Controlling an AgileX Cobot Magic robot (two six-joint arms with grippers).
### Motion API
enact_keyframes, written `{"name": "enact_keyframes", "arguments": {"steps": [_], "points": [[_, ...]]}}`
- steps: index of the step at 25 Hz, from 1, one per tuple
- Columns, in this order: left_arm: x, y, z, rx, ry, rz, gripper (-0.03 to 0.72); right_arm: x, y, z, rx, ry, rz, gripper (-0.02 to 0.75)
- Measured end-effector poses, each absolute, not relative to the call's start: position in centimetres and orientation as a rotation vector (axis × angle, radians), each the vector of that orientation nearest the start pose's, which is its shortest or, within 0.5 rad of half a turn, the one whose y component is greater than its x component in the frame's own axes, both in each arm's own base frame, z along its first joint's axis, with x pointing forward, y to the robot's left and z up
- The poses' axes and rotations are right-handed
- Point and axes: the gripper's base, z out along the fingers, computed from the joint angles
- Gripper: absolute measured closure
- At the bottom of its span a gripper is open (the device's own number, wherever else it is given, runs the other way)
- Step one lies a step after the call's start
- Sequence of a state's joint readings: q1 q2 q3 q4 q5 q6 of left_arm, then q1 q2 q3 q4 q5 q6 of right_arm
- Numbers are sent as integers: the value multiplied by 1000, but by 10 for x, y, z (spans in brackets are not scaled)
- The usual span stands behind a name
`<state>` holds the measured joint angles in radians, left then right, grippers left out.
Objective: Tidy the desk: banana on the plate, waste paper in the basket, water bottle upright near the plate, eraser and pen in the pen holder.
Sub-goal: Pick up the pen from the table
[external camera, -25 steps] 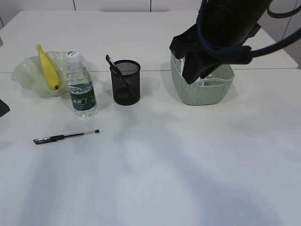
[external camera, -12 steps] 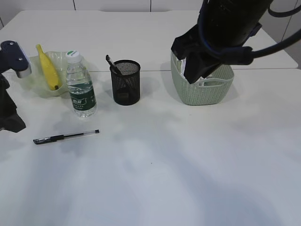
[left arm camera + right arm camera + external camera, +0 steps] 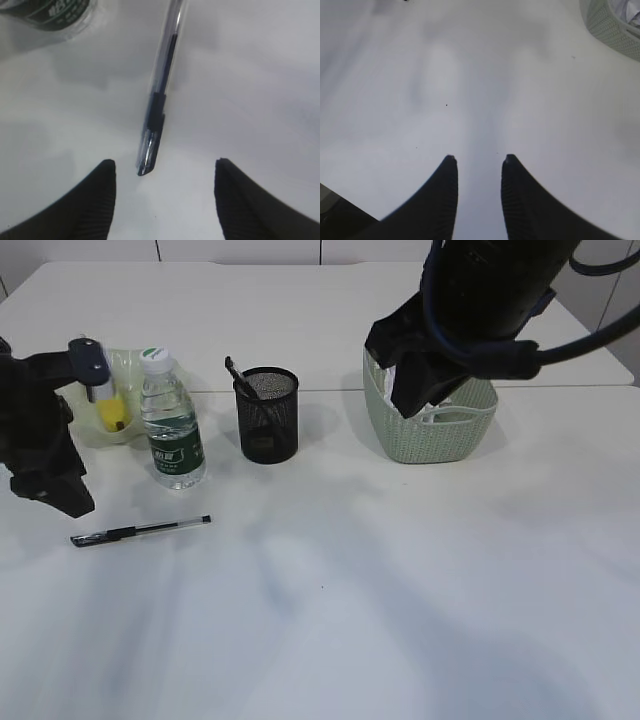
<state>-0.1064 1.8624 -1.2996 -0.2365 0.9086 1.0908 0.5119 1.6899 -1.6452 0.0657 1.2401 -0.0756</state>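
While the banana point(image 3: 108, 412) is sitting in the plate point(image 3: 125, 365) beside the upright water bottle point(image 3: 172, 425), you're hovering the left claw point(image 3: 162, 172), jaws apart, over the pen point(image 3: 140, 531) lying on the counter point(image 3: 400, 570); right claw point(image 3: 477, 160) is idling empty, half-open.

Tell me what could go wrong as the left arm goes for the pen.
1. The pen lies flat on the desk; the open left fingers straddle only its tip end, so a close here might pinch the end and let it swing or slip out.
2. The bottle stands upright close behind the pen; the left arm could knock it over on the lift.
3. The holder already has a pen in it, which may block the drop.
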Motion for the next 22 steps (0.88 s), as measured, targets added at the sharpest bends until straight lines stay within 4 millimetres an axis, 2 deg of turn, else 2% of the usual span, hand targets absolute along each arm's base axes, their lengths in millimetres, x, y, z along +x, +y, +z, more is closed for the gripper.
{"name": "enact_keyframes", "arguments": {"steps": [7, 13, 22], "points": [[371, -58, 175, 1717, 2383, -177, 244, 306, 179, 346, -797, 2670, 203, 508], [378, -58, 158, 1753, 2358, -152, 244, 305, 179, 339, -801, 2696, 211, 508], [384, -56, 145, 1758, 2353, -114, 271, 304, 179, 339, -802, 2699, 219, 508]]}}
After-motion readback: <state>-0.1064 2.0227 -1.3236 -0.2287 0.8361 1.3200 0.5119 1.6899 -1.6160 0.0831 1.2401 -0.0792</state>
